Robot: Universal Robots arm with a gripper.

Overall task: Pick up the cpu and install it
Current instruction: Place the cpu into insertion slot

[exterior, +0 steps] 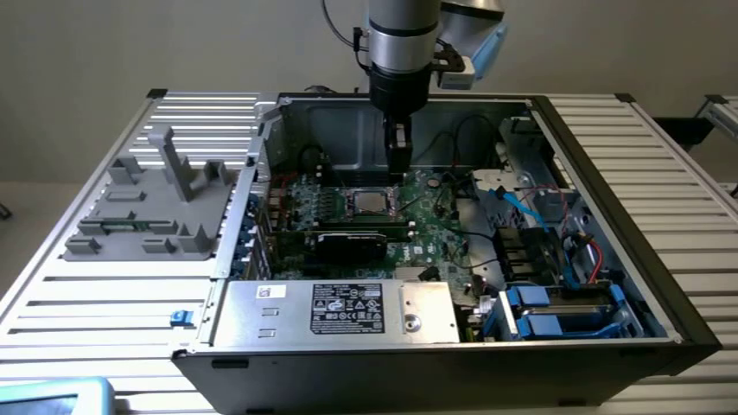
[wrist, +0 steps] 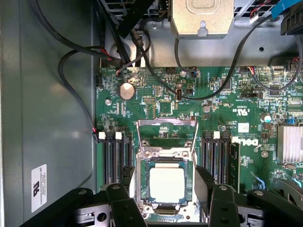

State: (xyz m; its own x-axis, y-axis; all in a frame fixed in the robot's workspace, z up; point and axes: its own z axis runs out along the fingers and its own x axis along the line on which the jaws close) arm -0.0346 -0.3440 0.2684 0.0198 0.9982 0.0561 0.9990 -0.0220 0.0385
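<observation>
The claw (exterior: pixel 398 175) hangs inside the open computer case (exterior: pixel 346 112), its fingers (wrist: pixel 127 182) spread apart on either side of the cpu (wrist: pixel 166 185), gripping nothing, since the chip apparently already lies flat in its socket (wrist: pixel 165 152).

A table of ribbed silver aluminium slats (exterior: pixel 645 164) carries a black metal computer case (exterior: pixel 438 372), lying on its side, open side up. Just beside it, on the exterior view's left, rests a grey moulded plastic fixture (exterior: pixel 155 212); a small blue plastic clip (exterior: pixel 179 317) sits near the case's front corner
</observation>
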